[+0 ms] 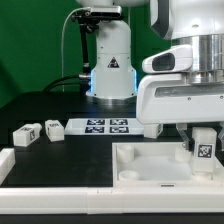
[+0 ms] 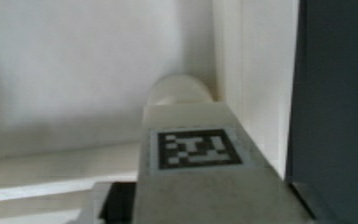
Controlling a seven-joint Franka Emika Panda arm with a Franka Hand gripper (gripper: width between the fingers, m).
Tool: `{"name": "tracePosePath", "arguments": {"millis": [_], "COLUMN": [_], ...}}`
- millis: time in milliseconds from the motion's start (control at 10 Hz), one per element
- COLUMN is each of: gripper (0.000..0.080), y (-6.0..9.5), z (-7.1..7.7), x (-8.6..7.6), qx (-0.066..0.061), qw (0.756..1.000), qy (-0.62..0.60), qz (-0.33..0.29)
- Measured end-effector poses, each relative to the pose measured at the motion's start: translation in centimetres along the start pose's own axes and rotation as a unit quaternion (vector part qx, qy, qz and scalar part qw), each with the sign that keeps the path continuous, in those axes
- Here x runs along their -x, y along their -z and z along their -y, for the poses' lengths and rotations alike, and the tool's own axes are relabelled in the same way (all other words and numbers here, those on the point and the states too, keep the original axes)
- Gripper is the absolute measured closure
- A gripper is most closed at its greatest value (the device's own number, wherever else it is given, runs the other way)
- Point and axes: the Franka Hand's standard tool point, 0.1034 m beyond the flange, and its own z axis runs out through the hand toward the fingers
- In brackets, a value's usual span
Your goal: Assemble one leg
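My gripper [image 1: 203, 138] is shut on a leg [image 1: 204, 150], a small white block with a square tag, and holds it upright over the right corner of the white square tabletop [image 1: 140, 165]. In the wrist view the held leg [image 2: 197, 140] fills the middle between the jaws of the gripper [image 2: 202, 208], its tip at the tabletop's inner corner [image 2: 87, 90]. I cannot tell whether it touches. Two more legs [image 1: 25, 136] [image 1: 52, 128] lie on the black table at the exterior view's left.
The marker board [image 1: 104, 126] lies behind the tabletop. A further small white part [image 1: 152, 128] sits beside it, partly hidden by my arm. A white rim [image 1: 6, 163] runs along the front left. The robot base [image 1: 110, 60] stands at the back.
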Motion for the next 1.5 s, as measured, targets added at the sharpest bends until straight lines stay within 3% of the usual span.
{"name": "tracePosePath", "arguments": {"millis": [200,500,700,1100,1300,1400,1500], "gripper": [0.0505,0.0505,0.0505,0.0505,0.0505,0.028,0.028], "y": [0.01,0.09,-0.25,-0.4,-0.43,-0.44,-0.46], "z": [-0.04,-0.01,-0.03,0.23,0.21,0.29,0.39], "x": [-0.01,0.23,0.37,-0.01,0.0,0.04,0.1], "qx": [-0.001,0.001,0.001,-0.01,-0.01,-0.011,-0.011], "qw": [1.0,0.968,0.916,0.811,0.828,0.828,0.841], "qy": [-0.019,-0.251,-0.401,-0.585,-0.56,-0.561,-0.541], "qz": [0.0,0.002,0.005,0.01,0.01,0.011,0.011]}}
